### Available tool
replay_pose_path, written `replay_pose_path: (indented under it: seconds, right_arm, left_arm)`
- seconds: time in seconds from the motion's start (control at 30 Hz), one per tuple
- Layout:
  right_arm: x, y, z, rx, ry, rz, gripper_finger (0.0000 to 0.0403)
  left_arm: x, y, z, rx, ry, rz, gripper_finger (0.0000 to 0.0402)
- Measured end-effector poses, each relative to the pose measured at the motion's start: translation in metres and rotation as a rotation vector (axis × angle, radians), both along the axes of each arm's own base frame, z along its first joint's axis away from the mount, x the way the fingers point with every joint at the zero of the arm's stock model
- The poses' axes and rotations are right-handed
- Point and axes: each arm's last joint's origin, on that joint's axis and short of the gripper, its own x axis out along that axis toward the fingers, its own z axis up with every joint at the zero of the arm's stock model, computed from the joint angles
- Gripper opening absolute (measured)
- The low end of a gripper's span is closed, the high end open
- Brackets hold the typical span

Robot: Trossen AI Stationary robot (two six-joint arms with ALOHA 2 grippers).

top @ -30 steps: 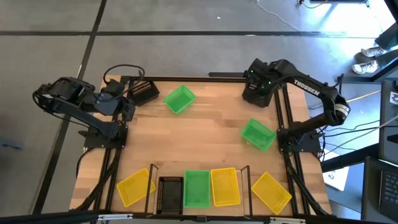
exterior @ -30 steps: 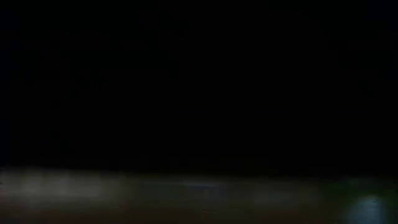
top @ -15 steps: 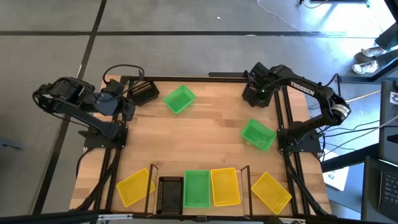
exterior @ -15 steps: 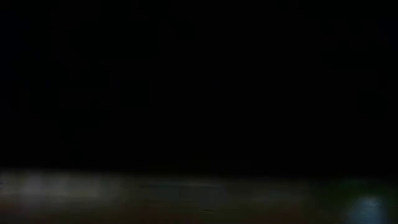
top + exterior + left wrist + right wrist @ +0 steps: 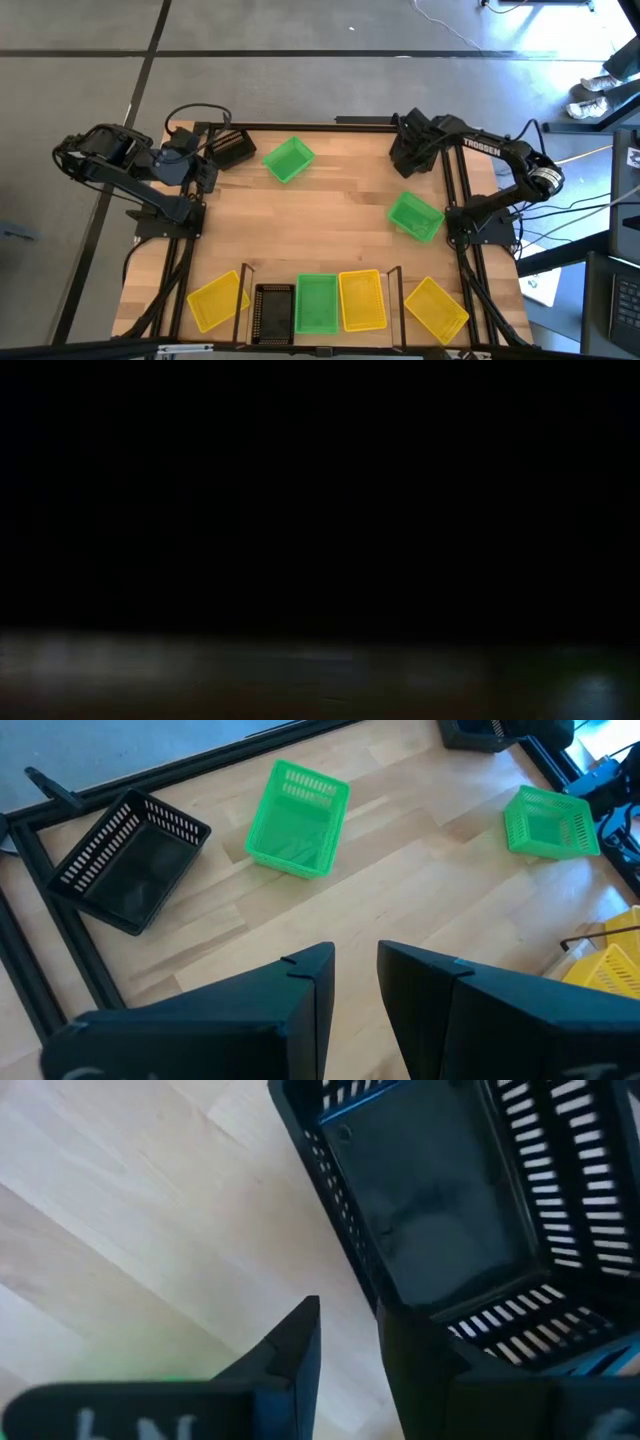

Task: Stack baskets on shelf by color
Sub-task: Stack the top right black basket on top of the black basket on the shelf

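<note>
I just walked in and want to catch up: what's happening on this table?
The right tool, open, is above the table beside the wall of a black basket at a table corner. The left tool waits open near a second black basket. The shelf holds shelved baskets in black, green and yellow. Two green baskets and two yellow baskets lie loose on the table.
</note>
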Motion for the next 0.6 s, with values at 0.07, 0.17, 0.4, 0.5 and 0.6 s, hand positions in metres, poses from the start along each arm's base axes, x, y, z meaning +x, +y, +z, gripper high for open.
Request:
replay_pose_path:
  seconds: [0.07, 0.17, 0.4, 0.5, 0.6]
  right_arm:
    - [-0.001, 0.001, -0.003, 0.006, 0.007, 0.004, 0.0100]
    - [-0.001, 0.001, -0.004, 0.002, 0.004, 0.004, 0.0100]
    - [-0.002, -0.003, -0.006, -0.003, 0.009, -0.013, 0.0100]
    - [-0.002, -0.006, -0.013, 0.019, 0.030, -0.017, 0.0100]
    - [0.001, -0.009, -0.022, 0.049, 0.058, -0.016, 0.0100]
  left_arm:
    - [0.000, 0.000, 0.000, 0.000, 0.000, 0.000, 0.0071]
    - [0.000, 0.000, 0.000, 0.000, 0.000, 0.000, 0.0071]
    - [0.000, 0.000, 0.000, 0.001, 0.000, 0.000, 0.0071]
    - [0.000, 0.000, 0.000, 0.001, 0.000, 0.000, 0.0071]
    - [0.000, 0.000, 0.000, 0.001, 0.000, 0.000, 0.0071]
